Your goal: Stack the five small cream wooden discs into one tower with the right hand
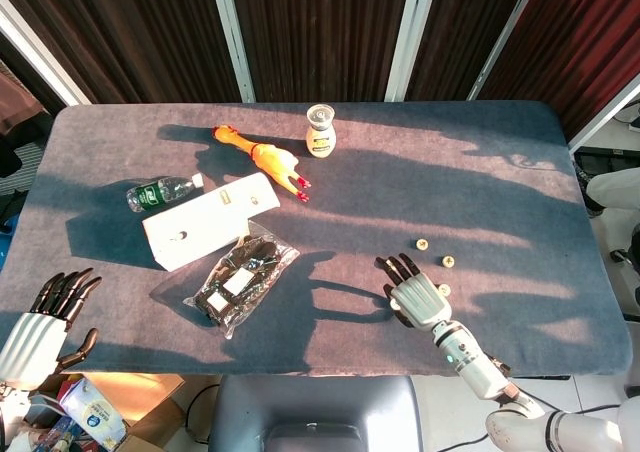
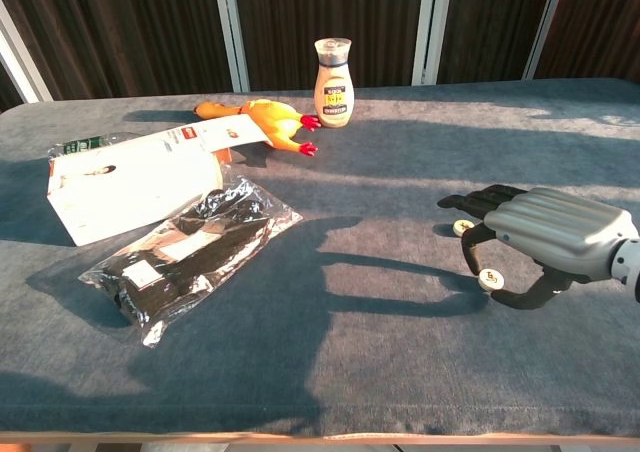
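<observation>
Right hand (image 2: 545,234) low over grey cloth table (image 1: 500,172), fingers spread, pinching a disc. One small cream wooden disc (image 2: 489,280) between thumb and fingers, second (image 2: 462,228) under fingertips. Other discs (image 1: 423,243) (image 1: 449,261) (image 1: 444,290) lie beside. Left hand (image 1: 38,330) spread off table edge.

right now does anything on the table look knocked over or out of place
Nothing looks spilled or damaged. The water bottle and the rubber chicken lie on their sides, while the sauce bottle stands upright. The cream discs not in the right hand are scattered flat near it, none stacked yet.
</observation>
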You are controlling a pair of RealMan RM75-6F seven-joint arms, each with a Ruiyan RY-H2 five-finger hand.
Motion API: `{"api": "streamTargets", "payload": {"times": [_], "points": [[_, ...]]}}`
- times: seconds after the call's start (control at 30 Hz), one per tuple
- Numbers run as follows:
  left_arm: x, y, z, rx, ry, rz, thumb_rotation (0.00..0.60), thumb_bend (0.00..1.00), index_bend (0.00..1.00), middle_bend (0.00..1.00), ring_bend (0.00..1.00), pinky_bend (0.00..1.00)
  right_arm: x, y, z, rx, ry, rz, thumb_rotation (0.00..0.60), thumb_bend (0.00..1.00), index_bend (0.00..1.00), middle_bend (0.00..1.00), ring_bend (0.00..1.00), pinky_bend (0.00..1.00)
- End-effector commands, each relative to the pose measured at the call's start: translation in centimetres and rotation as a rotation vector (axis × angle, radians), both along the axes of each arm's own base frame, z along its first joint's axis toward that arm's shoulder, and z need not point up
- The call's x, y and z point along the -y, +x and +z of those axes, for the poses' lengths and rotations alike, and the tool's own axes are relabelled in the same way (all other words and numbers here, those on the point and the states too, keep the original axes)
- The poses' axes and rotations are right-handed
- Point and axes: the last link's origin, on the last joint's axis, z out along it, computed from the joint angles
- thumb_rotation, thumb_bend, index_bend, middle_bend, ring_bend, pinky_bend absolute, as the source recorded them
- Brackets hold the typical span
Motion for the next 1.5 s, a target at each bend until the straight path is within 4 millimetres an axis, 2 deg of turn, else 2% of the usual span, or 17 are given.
{"api": "streamTargets", "payload": {"times": [0.03, 0.2, 0.37, 0.63, 1.03, 1.33, 1.5], "points": [[0.0, 0.0, 0.0, 0.000, 0.000, 0.000, 0.600, 0.48, 0.00, 0.00, 0.00, 0.02, 0.0, 0.0, 0.4, 0.010, -0.012, -0.001, 0.600, 0.47, 0.64, 0.03, 0.00, 0.00], [0.0, 0.0, 0.0, -0.001, 0.001, 0.001, 0.600, 0.48, 0.00, 0.00, 0.00, 0.02, 0.1, -1.0, 2.4, 0.009, -0.070, -0.012, 0.600, 0.47, 0.64, 0.03, 0.00, 0.00], [0.0, 0.0, -0.1, -0.005, -0.002, 0.001, 0.600, 0.48, 0.00, 0.00, 0.00, 0.02, 0.5, -3.4, 4.5, -0.016, -0.121, -0.071, 0.600, 0.47, 0.63, 0.02, 0.00, 0.00], [-0.2, 0.1, -0.5, -0.012, -0.006, 0.001, 0.600, 0.48, 0.00, 0.00, 0.00, 0.02, 0.9, -6.2, 5.0, -0.055, -0.124, -0.148, 0.600, 0.46, 0.63, 0.03, 0.00, 0.00], [-0.3, 0.1, -0.4, -0.012, -0.005, 0.003, 0.600, 0.48, 0.00, 0.00, 0.00, 0.02, 0.9, -6.8, 4.8, -0.061, -0.124, -0.153, 0.600, 0.47, 0.61, 0.03, 0.00, 0.00], [-0.3, 0.1, -0.4, -0.013, -0.005, 0.006, 0.600, 0.48, 0.00, 0.00, 0.00, 0.02, 0.9, -6.8, 4.8, -0.064, -0.122, -0.159, 0.600, 0.47, 0.49, 0.02, 0.00, 0.00], [-0.3, 0.1, -0.5, -0.013, -0.005, 0.007, 0.600, 0.48, 0.00, 0.00, 0.00, 0.02, 0.9, -6.8, 5.2, -0.057, -0.133, -0.161, 0.600, 0.47, 0.47, 0.02, 0.00, 0.00]]}}
